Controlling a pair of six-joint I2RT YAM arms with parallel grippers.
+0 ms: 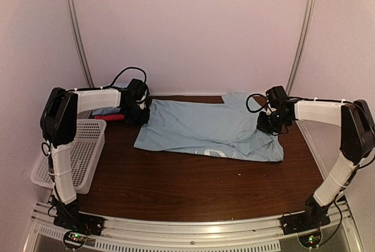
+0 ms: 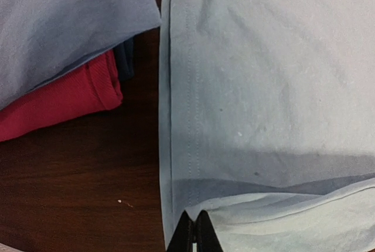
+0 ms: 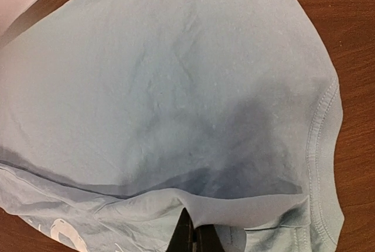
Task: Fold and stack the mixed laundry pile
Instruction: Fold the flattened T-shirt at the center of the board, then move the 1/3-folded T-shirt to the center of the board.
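While left pincer (image 2: 194, 232) pinches light blue shirt (image 1: 199, 124) hem, right pincer (image 3: 193, 235) apparently likewise

Bare tabletop (image 1: 193, 187) nearside, shirt (image 1: 199, 126) spread across the back, basket (image 1: 88, 146) and magenta cloth (image 1: 115, 117) crowding left

A light blue shirt (image 1: 205, 129) spread on the dark table (image 1: 193, 187).
Left gripper (image 1: 142, 115) at its left edge, right gripper (image 1: 269, 123) at its right.

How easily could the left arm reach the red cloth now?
Probably not easily: the left end effector is shut on the shirt, and a folded blue garment lies on the red cloth.
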